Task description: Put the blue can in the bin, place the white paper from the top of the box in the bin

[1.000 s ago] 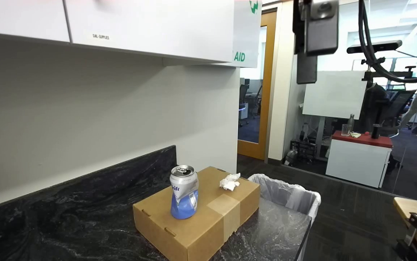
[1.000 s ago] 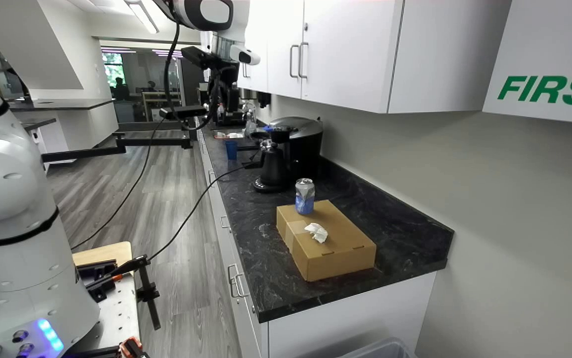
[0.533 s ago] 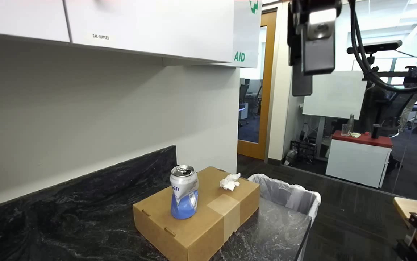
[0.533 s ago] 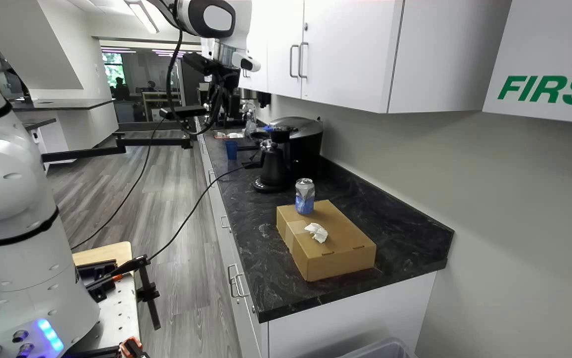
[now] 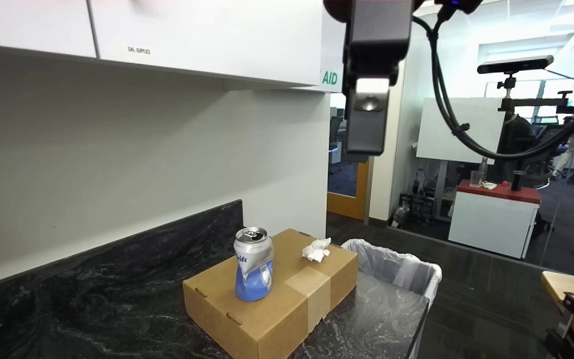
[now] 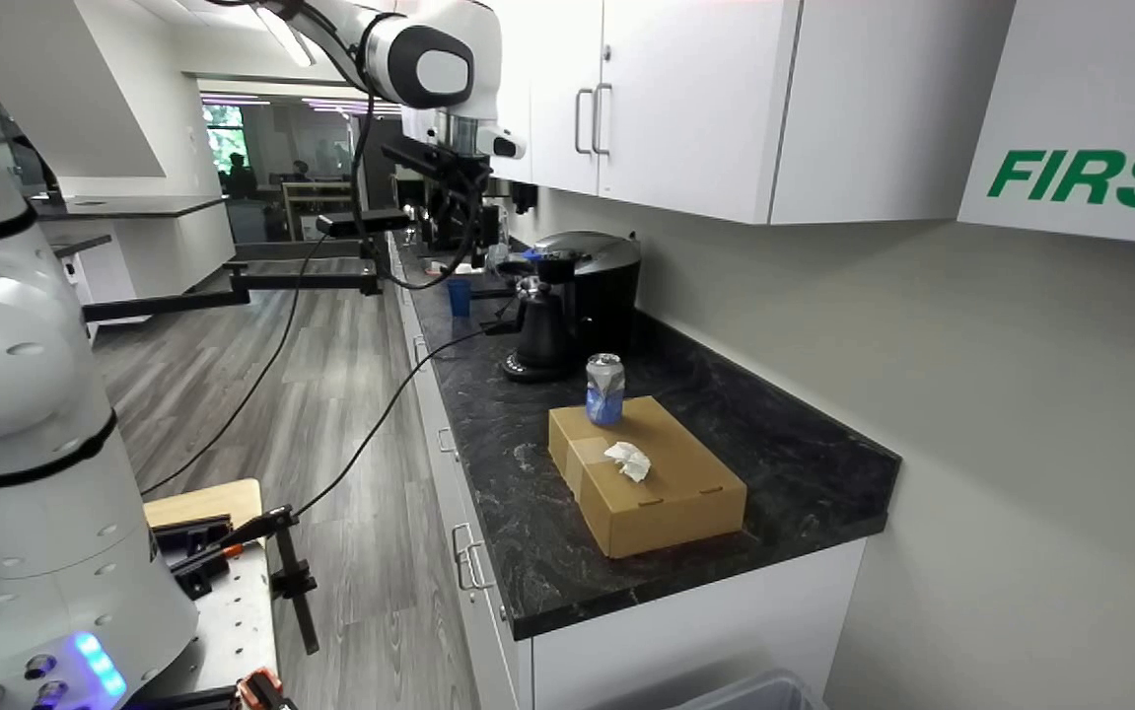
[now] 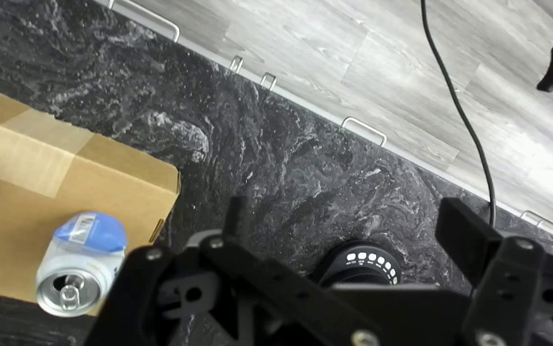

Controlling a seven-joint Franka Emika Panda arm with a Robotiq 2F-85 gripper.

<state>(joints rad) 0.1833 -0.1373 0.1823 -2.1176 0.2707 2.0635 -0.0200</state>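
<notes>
Standing upright on the box [image 5: 287,310], the blue can [image 5: 253,267] has its sides free, the white paper [image 5: 316,250] near it. The bin [image 5: 394,268] stands just off the end of the table [image 5: 82,309], presumably for easy drops; your empty hand [image 7: 348,220] hangs higher, spread wide, likely to fit the can.

In an exterior view, the box [image 6: 685,459] sits on the worktop [image 6: 528,552]. The blue can [image 6: 604,391] stands upright at eleven o'clock on its top; the white paper [image 6: 630,461] lies nearer the middle. From the can, a black kettle [image 6: 541,340] stands at ten o'clock and a bulky black appliance [image 6: 614,291] at twelve. At the view's five o'clock, the bottom edge cuts off the bin [image 6: 764,687]. At its eleven, the hand [image 6: 473,233] hangs well apart from the can; against the dark background I can't say for certain how its fingers stand.
</notes>
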